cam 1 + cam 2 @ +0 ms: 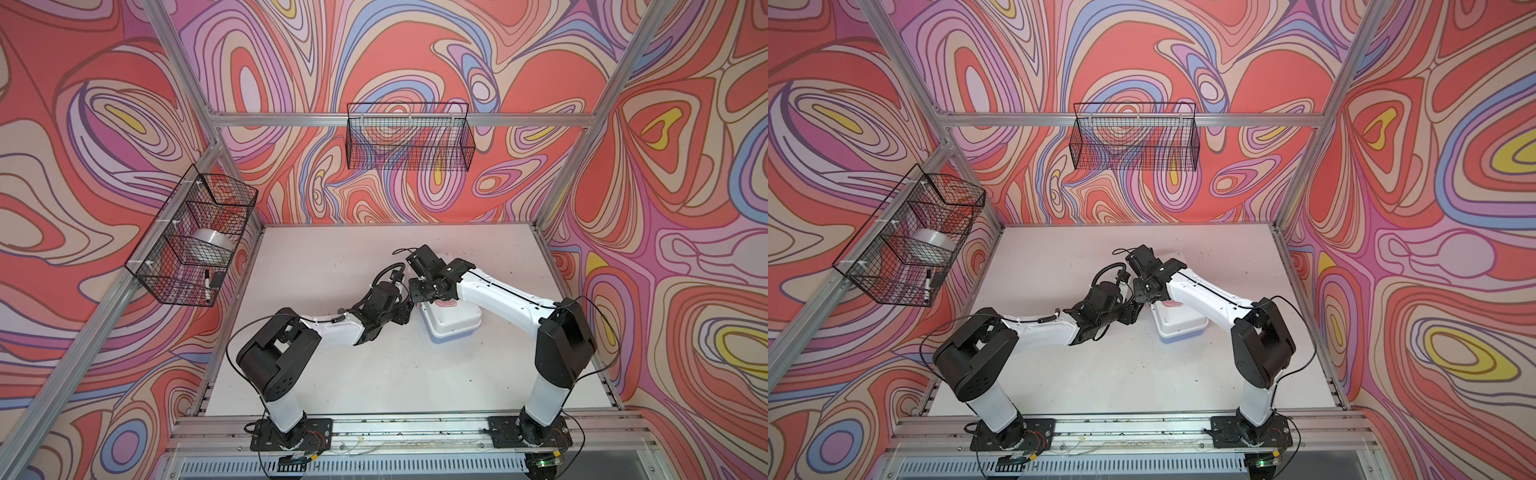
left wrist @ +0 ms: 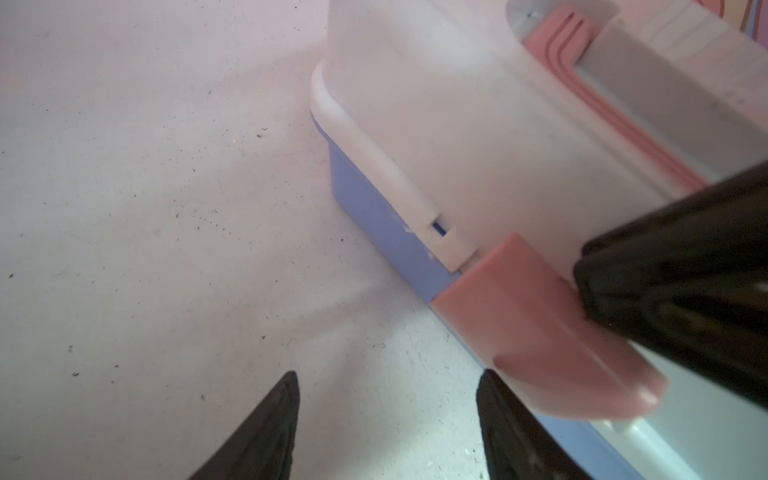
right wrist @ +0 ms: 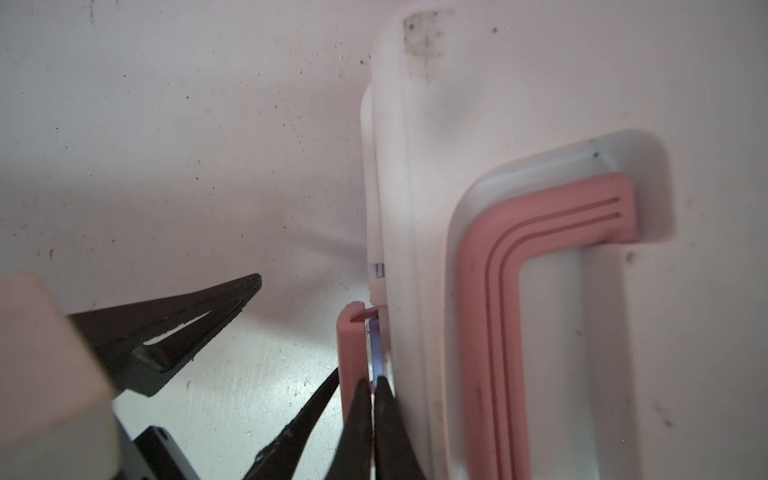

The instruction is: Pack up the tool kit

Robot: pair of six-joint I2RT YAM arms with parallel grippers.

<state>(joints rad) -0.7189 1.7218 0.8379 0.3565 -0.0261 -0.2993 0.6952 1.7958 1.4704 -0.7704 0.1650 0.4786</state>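
Pack-up under way: the tool kit, its white lid down on the periwinkle base, is seen lying on the white bench just right of centre in both top views. Both arms are bent in over its left side.

The right gripper is shown with its fingers pressed tight together and nothing held between them. Their tips are set against the pink latch where it meets the wall of the box. In the left wrist view the same gripper is seen lying across the top of the latch.

The left gripper is held low over the bench just beside the box, its fingers parted and empty, with bare bench showing between them. One finger is placed close to the blue base below the latch.

Whether the latch is snapped home cannot be told. The pink handle is folded flat in its recess in the lid. A black wire basket is hung on the patterned back wall.
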